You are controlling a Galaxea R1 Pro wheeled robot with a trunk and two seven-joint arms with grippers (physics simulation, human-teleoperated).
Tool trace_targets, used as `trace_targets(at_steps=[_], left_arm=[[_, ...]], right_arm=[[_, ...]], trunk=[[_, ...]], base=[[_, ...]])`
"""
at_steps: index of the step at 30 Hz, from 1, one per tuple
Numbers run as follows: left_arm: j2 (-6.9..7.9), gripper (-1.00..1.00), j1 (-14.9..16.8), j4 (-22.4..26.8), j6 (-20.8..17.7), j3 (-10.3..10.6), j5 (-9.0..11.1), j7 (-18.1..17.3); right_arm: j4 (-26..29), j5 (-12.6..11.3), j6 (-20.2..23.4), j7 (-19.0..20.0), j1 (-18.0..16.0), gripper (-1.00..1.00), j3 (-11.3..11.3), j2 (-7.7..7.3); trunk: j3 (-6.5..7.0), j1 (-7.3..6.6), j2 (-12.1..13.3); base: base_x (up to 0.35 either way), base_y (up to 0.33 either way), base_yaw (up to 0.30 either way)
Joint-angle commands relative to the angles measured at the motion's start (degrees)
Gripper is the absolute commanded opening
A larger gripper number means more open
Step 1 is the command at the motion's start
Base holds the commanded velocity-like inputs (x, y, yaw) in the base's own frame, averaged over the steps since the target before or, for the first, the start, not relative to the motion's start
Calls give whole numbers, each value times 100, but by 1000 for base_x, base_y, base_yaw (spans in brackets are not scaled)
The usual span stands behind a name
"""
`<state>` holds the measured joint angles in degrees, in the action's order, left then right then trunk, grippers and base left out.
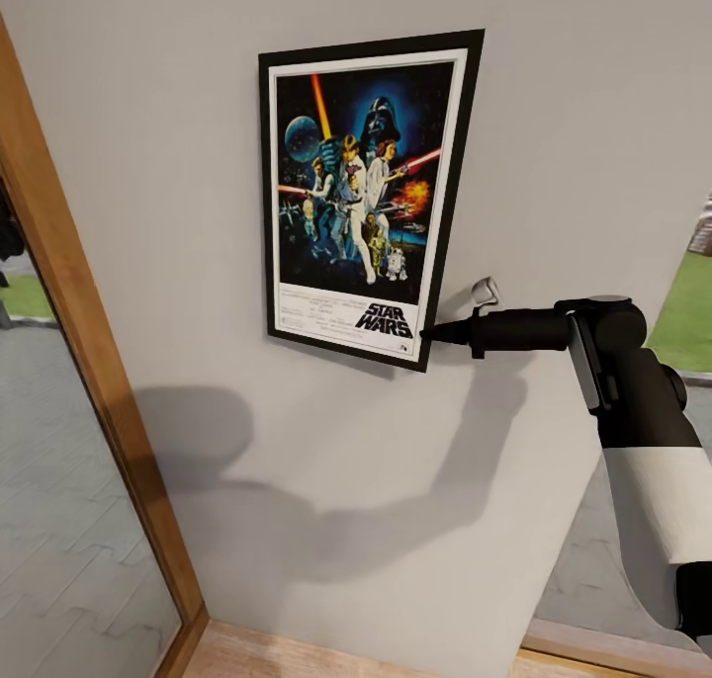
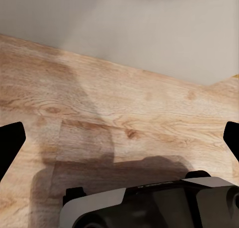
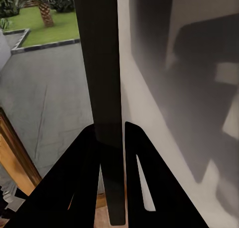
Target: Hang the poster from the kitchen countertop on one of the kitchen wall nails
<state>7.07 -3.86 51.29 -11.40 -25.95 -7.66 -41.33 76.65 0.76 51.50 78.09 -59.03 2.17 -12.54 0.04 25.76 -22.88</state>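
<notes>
The Star Wars poster [image 1: 366, 194] stands upright just in front of the light-grey wall [image 1: 593, 115], slightly tilted. My right gripper [image 1: 430, 334] is shut on its lower right corner. In the right wrist view the poster's black edge [image 3: 99, 63] runs between my gripper's [image 3: 110, 127] two dark fingers [image 3: 74, 188], next to the wall. My left gripper [image 2: 119, 138] is open and hangs low over the pale wood floor [image 2: 124, 88], holding nothing. The wall nails are hidden or out of view. The kitchen countertop is out of view.
A wooden frame [image 1: 89, 362] with glass borders the wall on the left. To the right of the wall another pane looks out on paving and a lawn [image 1: 692, 302]. My own base [image 2: 149, 203] sits below the left gripper.
</notes>
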Motion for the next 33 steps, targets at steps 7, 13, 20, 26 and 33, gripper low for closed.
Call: trace_targets(at_steps=[7, 13, 20, 26, 33], left_arm=[[-4, 100, -1, 13, -43, -17, -25, -33], [-4, 100, -1, 13, -45, -15, -25, -33], [-4, 100, -1, 13, -46, -15, -25, -33], [-4, 100, -1, 13, -46, -15, -25, -33], [-4, 100, -1, 13, -46, -15, -25, -33]], right_arm=[[0, 20, 62, 23, -3, -100, 8, -3], [0, 20, 62, 23, -3, -100, 8, -3], [0, 20, 62, 22, -3, -100, 11, -3], [0, 20, 62, 22, -3, -100, 12, -3], [0, 20, 62, 22, -3, -100, 12, -3]], trunk=[[-1, 2, -3], [-1, 2, -3], [-1, 2, -3], [-1, 2, -3], [-1, 2, -3]], base=[[0, 0, 0], [0, 0, 0], [129, 0, 0], [48, 0, 0], [6, 0, 0]])
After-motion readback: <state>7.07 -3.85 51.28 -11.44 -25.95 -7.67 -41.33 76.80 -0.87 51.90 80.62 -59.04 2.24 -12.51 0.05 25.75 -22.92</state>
